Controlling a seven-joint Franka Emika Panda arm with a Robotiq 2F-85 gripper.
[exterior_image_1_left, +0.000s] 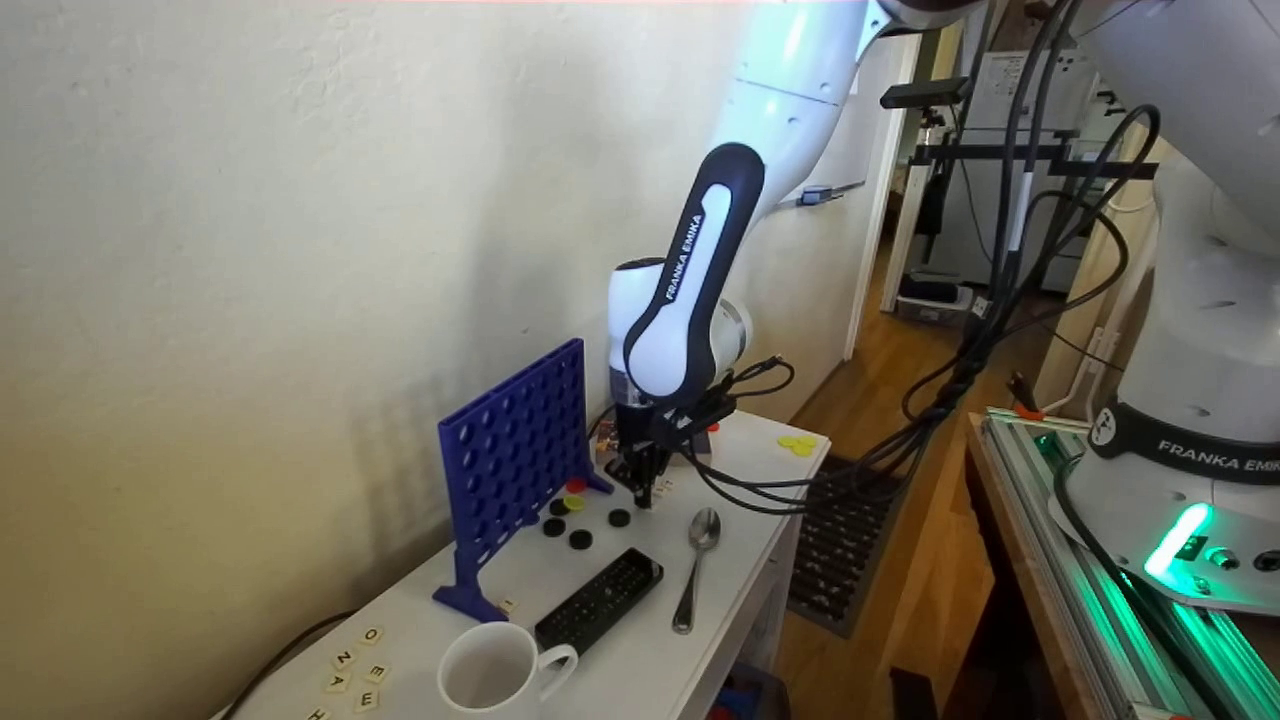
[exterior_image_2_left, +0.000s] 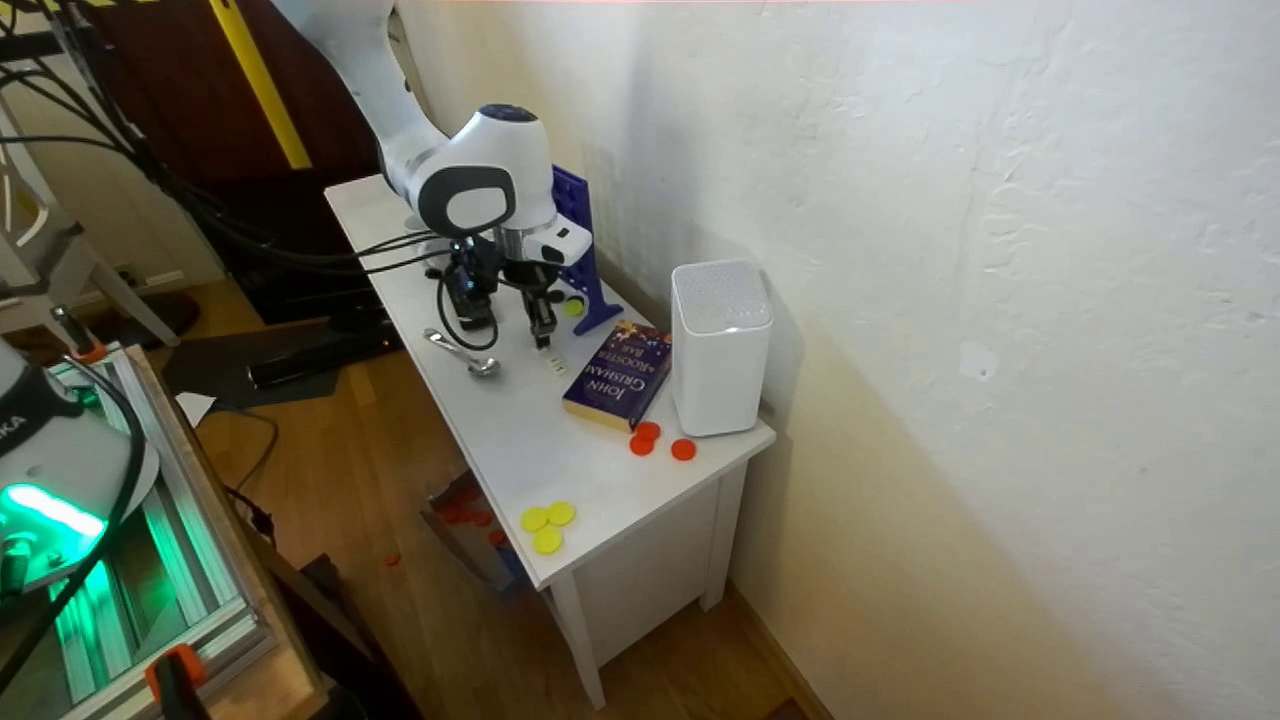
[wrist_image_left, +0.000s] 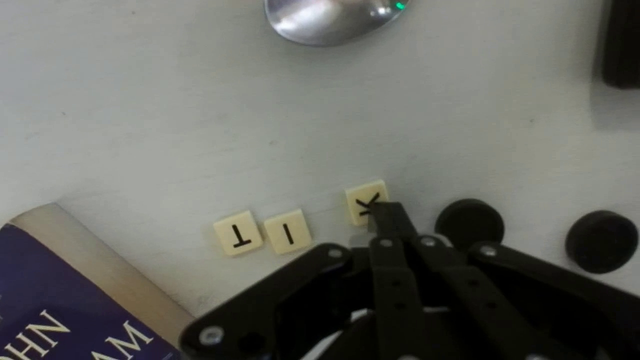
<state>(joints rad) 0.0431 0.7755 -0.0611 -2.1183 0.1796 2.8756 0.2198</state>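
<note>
My gripper (wrist_image_left: 392, 215) points down at the white tabletop, its fingers pressed together with nothing visible between them. Its tips overlap one corner of a cream letter tile marked K (wrist_image_left: 364, 196); whether they touch it I cannot tell. To the left in the wrist view lie an I tile (wrist_image_left: 287, 231) and a T tile (wrist_image_left: 238, 233), side by side. A black disc (wrist_image_left: 469, 222) sits just right of the fingertips, and a second black disc (wrist_image_left: 601, 241) farther right. Both exterior views show the gripper (exterior_image_1_left: 643, 497) low over the table, close to the blue upright grid (exterior_image_1_left: 515, 450).
A spoon (exterior_image_1_left: 704, 530), a black remote (exterior_image_1_left: 600, 600) and a white mug (exterior_image_1_left: 490, 672) share the table. Beyond the tiles lie a book (exterior_image_2_left: 620, 375) and a tall white box (exterior_image_2_left: 722, 350). Red discs (exterior_image_2_left: 683, 450) and yellow discs (exterior_image_2_left: 547, 540) rest near the table's end.
</note>
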